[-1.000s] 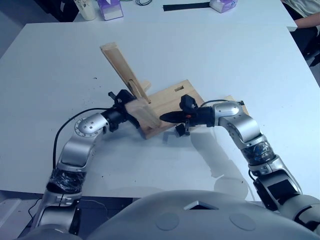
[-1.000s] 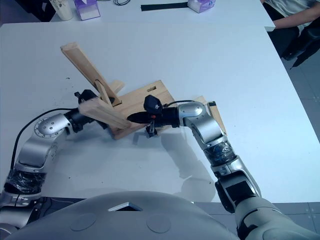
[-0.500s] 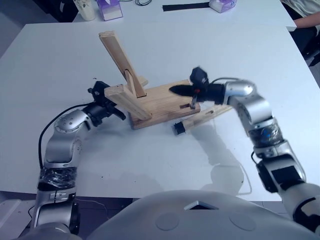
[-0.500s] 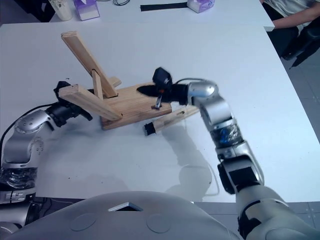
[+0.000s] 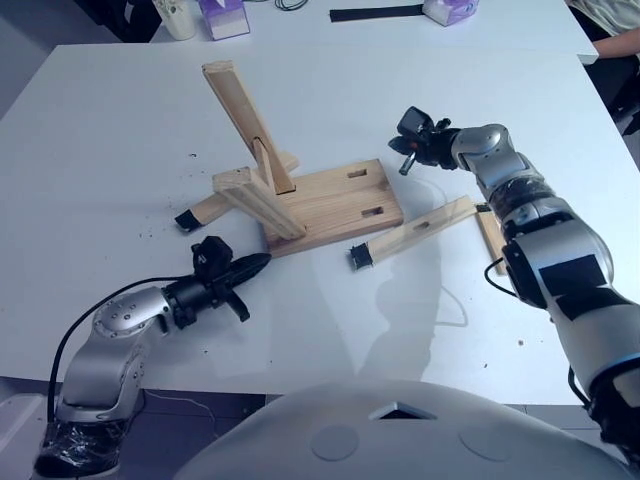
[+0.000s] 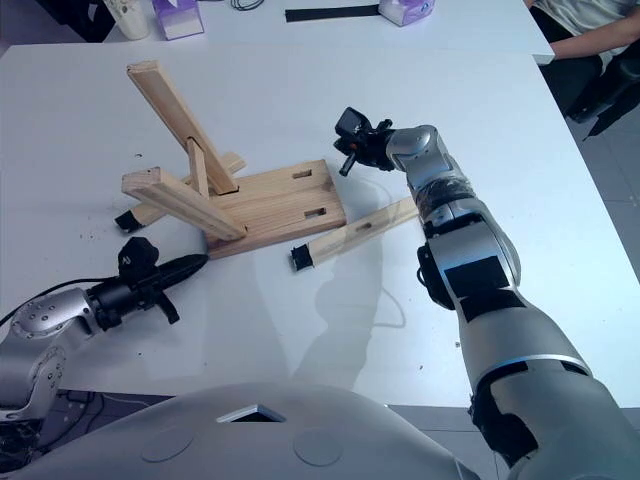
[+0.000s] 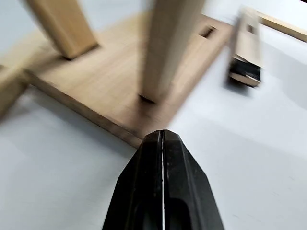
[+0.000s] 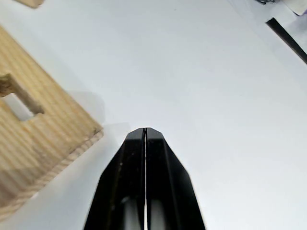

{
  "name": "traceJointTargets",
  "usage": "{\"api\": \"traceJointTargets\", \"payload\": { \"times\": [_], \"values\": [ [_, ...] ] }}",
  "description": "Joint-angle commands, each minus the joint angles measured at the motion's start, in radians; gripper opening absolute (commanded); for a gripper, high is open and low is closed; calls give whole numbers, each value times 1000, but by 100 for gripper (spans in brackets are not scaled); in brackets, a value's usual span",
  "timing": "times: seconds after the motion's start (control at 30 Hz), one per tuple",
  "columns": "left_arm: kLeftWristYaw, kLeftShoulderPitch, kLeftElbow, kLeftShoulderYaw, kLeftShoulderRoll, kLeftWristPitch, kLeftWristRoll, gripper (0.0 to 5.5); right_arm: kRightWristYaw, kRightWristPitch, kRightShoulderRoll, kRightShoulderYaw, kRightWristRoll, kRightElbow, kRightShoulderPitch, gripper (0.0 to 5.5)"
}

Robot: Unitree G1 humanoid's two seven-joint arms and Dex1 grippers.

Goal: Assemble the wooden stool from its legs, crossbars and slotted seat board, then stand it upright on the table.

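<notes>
The slotted seat board (image 5: pixel 335 205) lies flat mid-table. Two legs are set in it: a tall one (image 5: pixel 243 120) leaning back-left and a second (image 5: pixel 255 200) slanting toward the left. A loose leg (image 5: pixel 205 208) lies left of the board, another slotted leg (image 5: pixel 415 232) with a black foot lies right of the board, and a thin crossbar (image 5: pixel 491 238) lies beyond it. My left gripper (image 5: pixel 264 261) is shut and empty, low over the table in front of the board (image 7: pixel 120 86). My right gripper (image 8: pixel 145 130) is shut and empty, just past the board's far right corner (image 8: pixel 53 129).
Two purple boxes (image 5: pixel 222 18) (image 5: pixel 447 10), a white cup (image 5: pixel 175 18) and a black strip (image 5: pixel 372 13) sit along the table's far edge. Bare white table (image 5: pixel 330 330) spreads in front of the board and at far left.
My left gripper let go of the slanting leg and drew back toward the front. My right gripper left the seat board and swung to the far right. The board with its legs turned a little in place.
</notes>
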Motion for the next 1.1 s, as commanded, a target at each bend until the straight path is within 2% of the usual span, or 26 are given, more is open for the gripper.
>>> {"api": "traceJointTargets", "payload": {
  "times": [0.03,0.13,0.27,0.5,0.9,1.1],
  "values": [
    [48,-39,38,-131,-16,-7,108,0,28,-35,46,-2,-42,44,-8,2],
    [94,-82,95,-181,-24,-8,180,0,80,-59,72,-7,-55,47,3,2],
    [118,-116,155,-190,-20,-22,219,0,186,-73,87,15,-84,47,40,2],
    [164,-187,206,-176,-65,-23,210,0,421,-116,32,79,-129,5,126,2],
    [237,-308,291,-151,-143,-18,203,0,552,-87,13,95,-89,-121,195,2],
    [216,-375,346,-182,-161,-36,214,0,634,-50,-47,130,-84,-234,278,2]
  ]
}}
